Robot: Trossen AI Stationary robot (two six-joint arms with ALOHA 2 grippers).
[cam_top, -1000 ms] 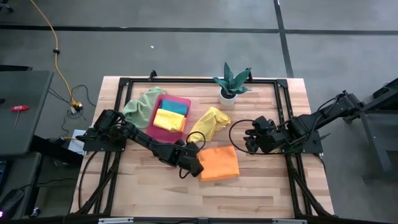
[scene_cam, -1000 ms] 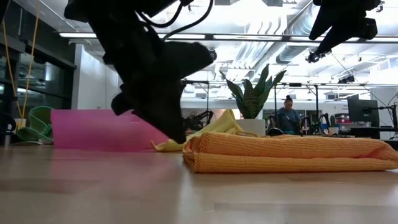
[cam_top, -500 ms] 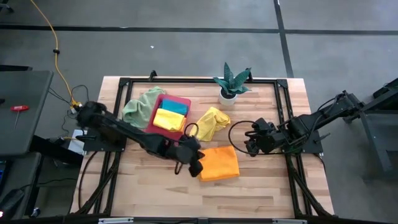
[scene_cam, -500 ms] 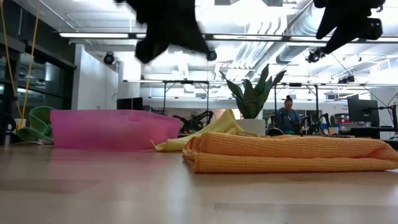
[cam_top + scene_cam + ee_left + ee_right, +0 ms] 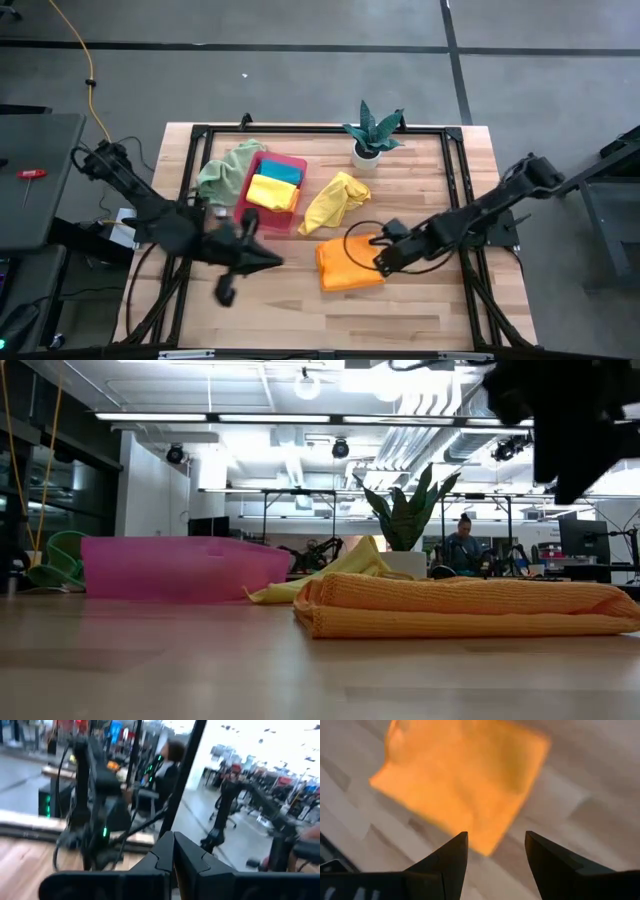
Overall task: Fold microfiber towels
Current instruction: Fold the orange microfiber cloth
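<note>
High view: the folded orange towel [image 5: 349, 265] lies at lower centre of the table [image 5: 440, 310], with the right gripper [image 5: 382, 262] at its right edge, jaws spread and empty. Left of centre, the left gripper [image 5: 226, 293] hangs over the table's lower left, jaws pressed together. A crumpled yellow towel [image 5: 336, 199] sits mid-frame; the pink tray [image 5: 291, 163] at upper left holds another yellow towel [image 5: 272, 192] and a teal one [image 5: 284, 172], a pale green towel [image 5: 226, 168] beside it.
</note>
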